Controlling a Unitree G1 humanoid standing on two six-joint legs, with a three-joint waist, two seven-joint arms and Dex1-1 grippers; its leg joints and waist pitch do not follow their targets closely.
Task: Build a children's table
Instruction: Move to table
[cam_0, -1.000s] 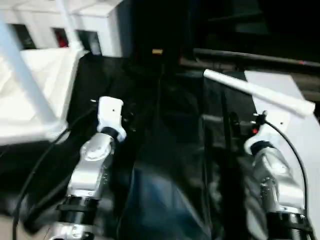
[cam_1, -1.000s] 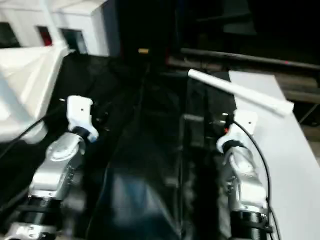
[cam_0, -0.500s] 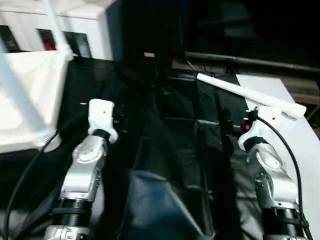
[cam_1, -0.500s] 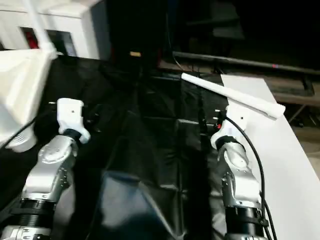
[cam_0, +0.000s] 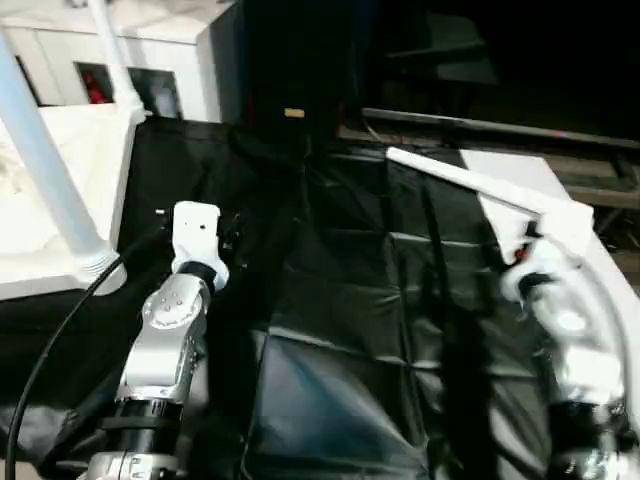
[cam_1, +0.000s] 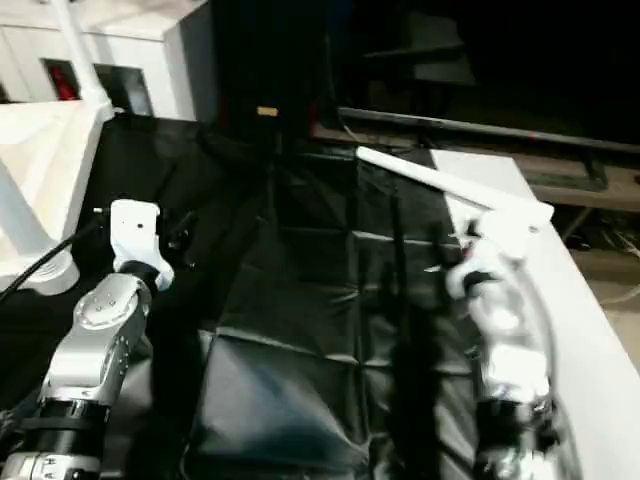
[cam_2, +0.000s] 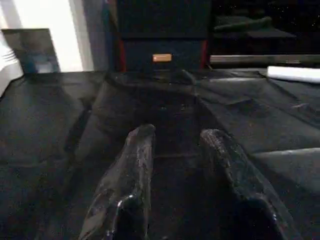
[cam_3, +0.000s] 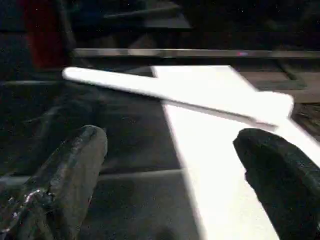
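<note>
The loose white leg (cam_3: 175, 92) lies ahead of your right pincer (cam_3: 172, 165), slanting across the far edge of the flat white board (cam_3: 220, 165) with its thin end out over the black cloth (cam_0: 340, 300) and its thick end toward the board's outer side; you see it framed between the two black fingers (cam_3: 65, 175), beyond their tips, not touched by either; that pincer stands wide, with nothing in it, and hovers over the line where the cloth meets the board.

The table top (cam_0: 50, 200) sits upside down well off to the outer side of your left pincer (cam_2: 172, 145); two legs already stand in its corner sockets, one (cam_0: 45, 160) at the near corner just beside that arm's black cable (cam_0: 60, 320), another (cam_0: 110, 50) at the far corner; the top's ribbed underside is too bright to read in detail.

Your left pincer stands narrow, its fingers (cam_2: 135, 165) a small gap apart and gripping nothing; it points over bare cloth, and the thin end of the loose leg (cam_2: 295, 74) shows far ahead of it, toward your right arm's side.

Beyond both pincers a dark cabinet (cam_2: 162, 35) with a small orange label (cam_2: 161, 58) stands at the cloth's far edge; a white unit (cam_0: 170, 50) with dark openings stands beyond the table top; a dark rail (cam_0: 480, 125) runs along behind the loose leg.
</note>
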